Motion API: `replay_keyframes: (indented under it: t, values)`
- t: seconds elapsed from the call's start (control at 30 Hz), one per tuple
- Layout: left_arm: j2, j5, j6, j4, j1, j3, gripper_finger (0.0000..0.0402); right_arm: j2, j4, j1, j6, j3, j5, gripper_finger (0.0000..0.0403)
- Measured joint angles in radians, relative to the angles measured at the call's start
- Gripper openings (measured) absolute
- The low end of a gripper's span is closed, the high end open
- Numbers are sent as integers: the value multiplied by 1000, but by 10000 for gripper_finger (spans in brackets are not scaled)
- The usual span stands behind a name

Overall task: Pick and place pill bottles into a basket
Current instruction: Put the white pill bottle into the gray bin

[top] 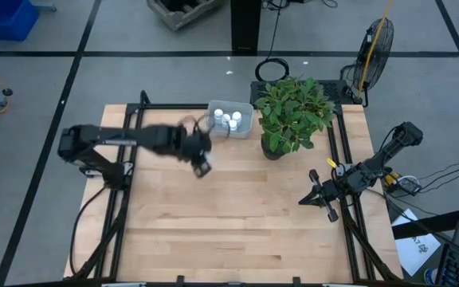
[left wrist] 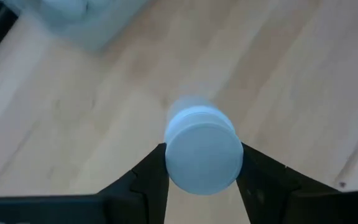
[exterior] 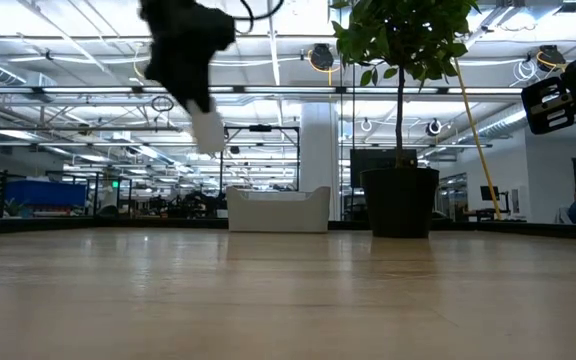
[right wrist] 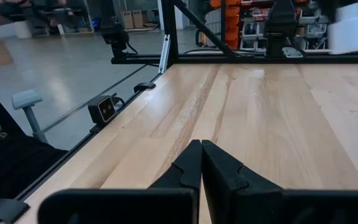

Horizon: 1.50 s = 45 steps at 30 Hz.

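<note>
My left gripper (top: 202,166) is shut on a white pill bottle (left wrist: 202,149) and hangs high above the table, a little near and left of the basket; the bottle also shows in the low view (exterior: 208,130). The basket (top: 231,119), a pale shallow tub, stands at the table's far edge beside the plant, with several white bottles (top: 228,119) inside. It also shows in the low view (exterior: 278,210). My right gripper (right wrist: 201,155) is shut and empty near the table's right edge (top: 315,194). My left gripper pinches the bottle between its two fingers (left wrist: 148,177), one on each side of the round body just under the cap (left wrist: 204,158). The fingers come from above, pointing down. The bottle hangs below them, lifted clear of the table.
A leafy green potted plant (top: 293,115) stands right of the basket at the far edge. Black frame rails (top: 345,151) run along the table's left and right sides. Bare wooden tabletop (top: 229,215) fills the middle and near part.
</note>
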Motion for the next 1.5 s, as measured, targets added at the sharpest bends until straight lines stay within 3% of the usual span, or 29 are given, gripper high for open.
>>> replay_keyframes:
  t: [0.23,0.37,0.47,0.63,0.97,1.13,1.5]
  values:
    - [9,196,240,201,296,14,164,0,0,0,0,0,0,4]
    - [29,239,303,259,404,57,178,0,0,0,0,0,0,4]
    - [83,283,347,247,453,121,167,0,0,0,0,0,0,4]
    - [224,326,408,168,486,277,162,0,0,0,0,0,0,4]
    - [486,279,487,-130,541,603,172,0,0,0,0,0,0,4]
    - [548,263,506,-141,552,632,162,0,0,0,0,0,0,4]
    - [559,272,521,-147,560,602,163,0,0,0,0,0,0,4]
